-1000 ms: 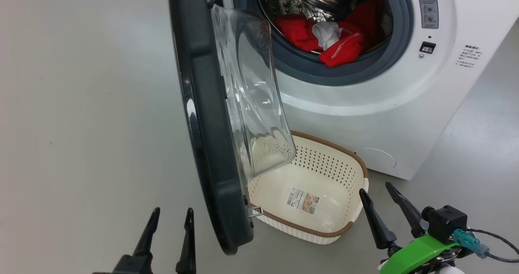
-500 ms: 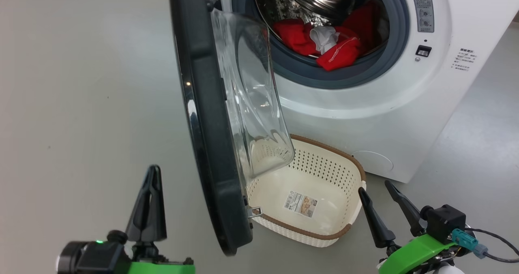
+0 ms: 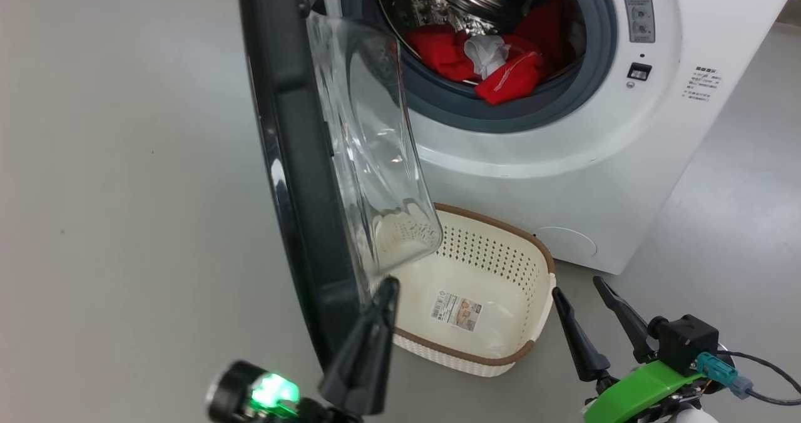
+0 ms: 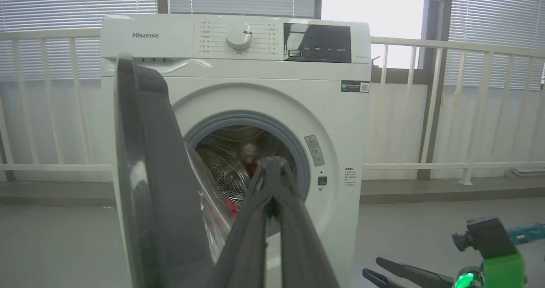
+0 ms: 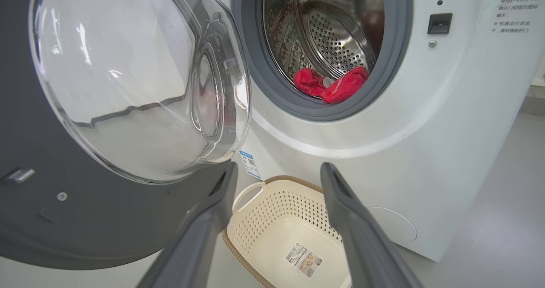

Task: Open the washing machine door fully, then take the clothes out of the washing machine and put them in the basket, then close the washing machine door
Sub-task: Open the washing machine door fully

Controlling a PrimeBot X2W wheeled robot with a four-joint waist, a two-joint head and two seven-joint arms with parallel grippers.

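While washing machine door [image 3: 294, 160] juts outward, window [image 3: 369, 147] facing right | left hand [image 3: 387, 288] closed, empty | right hand [image 3: 576, 286] spread, empty

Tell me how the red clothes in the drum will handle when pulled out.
The red clothes lie crumpled and sagging, so they are probably floppy and light. A white cloth lies tangled among them, so one pull may drag several pieces together.

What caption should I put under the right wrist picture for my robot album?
The open right gripper frames the basket by the washing machine, red clothes inside, door swung open.
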